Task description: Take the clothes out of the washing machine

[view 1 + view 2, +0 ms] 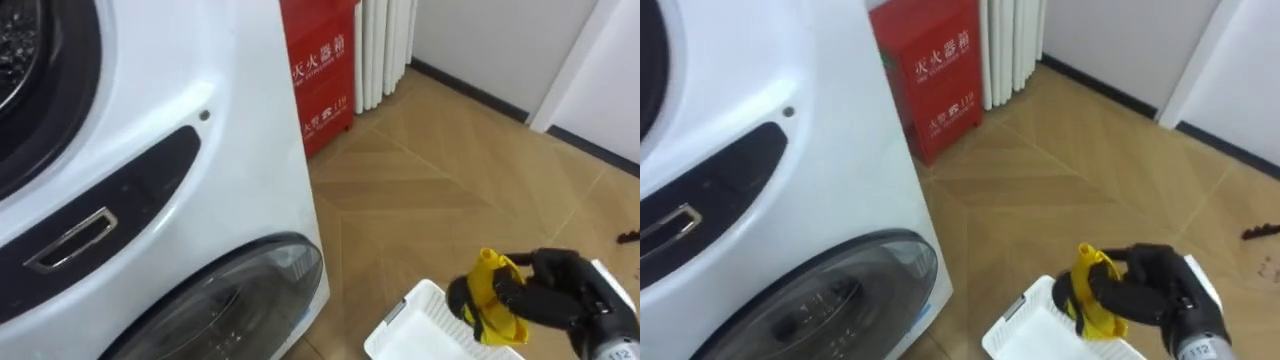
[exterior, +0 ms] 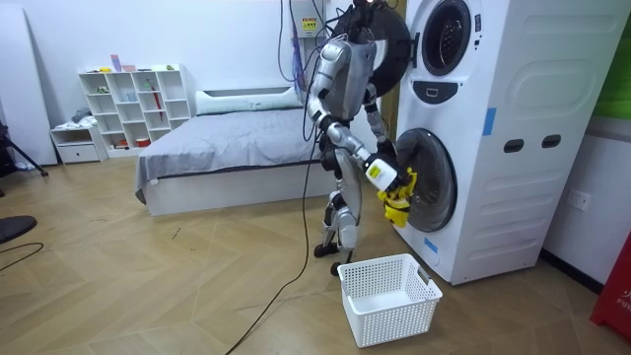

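My right hand [image 1: 556, 291] comes in from the lower right, fingers curled round a yellow cloth [image 1: 491, 297]. The cloth hangs above the right side of a white slatted basket [image 1: 420, 316] on the wood floor. In the room view I stand facing the white stacked washing machine [image 2: 493, 128], with the right hand [image 2: 385, 177] and the yellow cloth [image 2: 397, 202] held low before the lower round door [image 2: 434, 177], above the basket [image 2: 389, 296]. The upper drum's dark door [image 2: 389, 49] stands open. In the right eye view the hand [image 1: 1145, 290] grips the cloth [image 1: 1090, 295].
The washer's lower glass door [image 1: 230, 300] and a chrome recessed handle [image 1: 70, 240] lie to my left. A red cabinet [image 1: 320, 70] and a white radiator [image 1: 385, 45] stand against the wall beyond. A bed [image 2: 227, 148] and a white shelf [image 2: 133, 104] are behind me.
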Robot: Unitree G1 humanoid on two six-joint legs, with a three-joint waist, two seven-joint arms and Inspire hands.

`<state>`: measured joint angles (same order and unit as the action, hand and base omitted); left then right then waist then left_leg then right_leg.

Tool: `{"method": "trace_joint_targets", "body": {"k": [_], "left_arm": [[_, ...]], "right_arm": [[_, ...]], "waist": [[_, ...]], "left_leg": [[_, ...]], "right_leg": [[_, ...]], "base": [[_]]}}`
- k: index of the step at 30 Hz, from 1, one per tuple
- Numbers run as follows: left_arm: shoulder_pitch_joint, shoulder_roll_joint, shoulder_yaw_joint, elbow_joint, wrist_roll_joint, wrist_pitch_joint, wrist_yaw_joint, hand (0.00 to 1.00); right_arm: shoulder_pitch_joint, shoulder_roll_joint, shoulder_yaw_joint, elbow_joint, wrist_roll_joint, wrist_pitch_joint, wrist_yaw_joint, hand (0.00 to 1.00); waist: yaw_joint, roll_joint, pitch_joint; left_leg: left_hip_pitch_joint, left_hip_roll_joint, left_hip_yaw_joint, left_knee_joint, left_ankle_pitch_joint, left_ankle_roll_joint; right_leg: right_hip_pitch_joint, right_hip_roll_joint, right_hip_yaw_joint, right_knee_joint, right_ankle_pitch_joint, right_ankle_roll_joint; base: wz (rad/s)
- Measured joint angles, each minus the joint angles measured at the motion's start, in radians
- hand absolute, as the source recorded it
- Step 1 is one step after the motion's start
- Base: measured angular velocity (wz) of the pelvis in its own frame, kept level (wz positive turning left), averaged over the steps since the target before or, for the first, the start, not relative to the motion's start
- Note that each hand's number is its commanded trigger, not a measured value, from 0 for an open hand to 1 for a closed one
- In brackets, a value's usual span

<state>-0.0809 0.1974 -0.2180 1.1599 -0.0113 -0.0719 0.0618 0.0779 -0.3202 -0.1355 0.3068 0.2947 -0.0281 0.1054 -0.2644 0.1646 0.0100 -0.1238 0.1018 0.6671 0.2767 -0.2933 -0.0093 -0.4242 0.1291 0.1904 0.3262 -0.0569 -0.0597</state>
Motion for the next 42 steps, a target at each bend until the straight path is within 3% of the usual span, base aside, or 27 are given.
{"method": "trace_joint_targets", "body": {"k": [4,9,10,11,12,18,25,36,42], "left_arm": [[-0.031,-0.012,-0.002,-0.002,-0.014,-0.001,0.005,0.00],[-0.070,-0.049,-0.024,-0.002,-0.044,-0.003,0.043,0.00],[-0.080,-0.058,-0.024,-0.002,-0.051,-0.004,0.043,0.00],[-0.083,-0.060,-0.024,-0.003,-0.057,-0.004,0.044,0.00],[-0.087,-0.061,-0.024,-0.003,-0.068,-0.004,0.044,0.00],[-0.079,-0.061,-0.024,-0.002,-0.075,-0.005,0.056,0.00],[-0.047,-0.057,-0.022,0.000,-0.116,-0.022,0.089,0.00],[-0.029,-0.054,-0.022,-0.002,-0.116,-0.022,0.090,0.00],[0.001,-0.034,-0.011,-0.037,-0.117,-0.035,0.090,0.00]], "right_arm": [[-0.006,0.041,0.006,0.042,0.006,0.000,-0.030,1.00],[-0.057,0.047,0.036,0.092,0.007,-0.008,-0.080,1.00],[-0.063,0.048,0.038,0.093,0.007,-0.008,-0.084,0.66],[-0.066,0.048,0.039,0.094,0.007,-0.008,-0.086,0.26],[-0.074,0.048,0.044,0.095,0.006,-0.008,-0.095,0.00],[-0.090,0.063,0.056,0.122,0.007,-0.017,-0.139,0.00],[-0.093,0.089,0.072,0.161,0.043,-0.044,-0.139,0.00],[-0.092,0.099,0.072,0.179,0.055,-0.044,-0.150,0.00],[-0.076,0.105,0.071,0.177,0.058,-0.046,-0.141,0.00]], "waist": [[-0.005,0.009,0.0001],[-0.006,0.022,0.0070],[-0.005,0.027,0.0098],[-0.005,0.029,0.0108],[-0.004,0.030,0.0110],[-0.004,0.028,0.0120],[-0.005,0.005,0.0126],[-0.007,-0.009,0.0089],[-0.007,-0.026,0.0092]], "left_leg": [[-0.028,-0.012,0.007,-0.001,0.002,0.004],[-0.042,-0.022,0.008,-0.008,0.007,0.011],[-0.043,-0.024,0.009,-0.009,0.007,0.012],[-0.044,-0.025,0.009,-0.009,0.007,0.012],[-0.048,-0.026,0.008,-0.009,0.007,0.012],[-0.057,-0.028,-0.016,-0.009,0.007,0.012],[-0.057,-0.029,-0.044,-0.009,0.007,0.012],[-0.038,-0.027,-0.045,-0.006,0.007,0.012],[-0.004,-0.023,-0.083,-0.006,0.007,0.012]], "right_leg": [[-0.049,-0.003,0.011,0.034,-0.004,0.003],[-0.067,-0.008,0.016,0.037,-0.002,0.008],[-0.069,-0.008,0.017,0.037,-0.002,0.010],[-0.070,-0.008,0.019,0.037,-0.002,0.010],[-0.075,-0.007,0.024,0.039,-0.002,0.011],[-0.086,0.000,0.040,0.040,-0.002,0.012],[-0.084,0.016,0.075,0.035,-0.003,0.014],[-0.061,0.014,0.067,0.032,-0.006,0.013],[-0.014,0.014,0.052,0.017,-0.008,0.010]], "base": [[-0.09],[-0.01],[0.00],[-0.04],[-0.08],[-0.08],[-0.09],[-0.04],[0.08]]}}
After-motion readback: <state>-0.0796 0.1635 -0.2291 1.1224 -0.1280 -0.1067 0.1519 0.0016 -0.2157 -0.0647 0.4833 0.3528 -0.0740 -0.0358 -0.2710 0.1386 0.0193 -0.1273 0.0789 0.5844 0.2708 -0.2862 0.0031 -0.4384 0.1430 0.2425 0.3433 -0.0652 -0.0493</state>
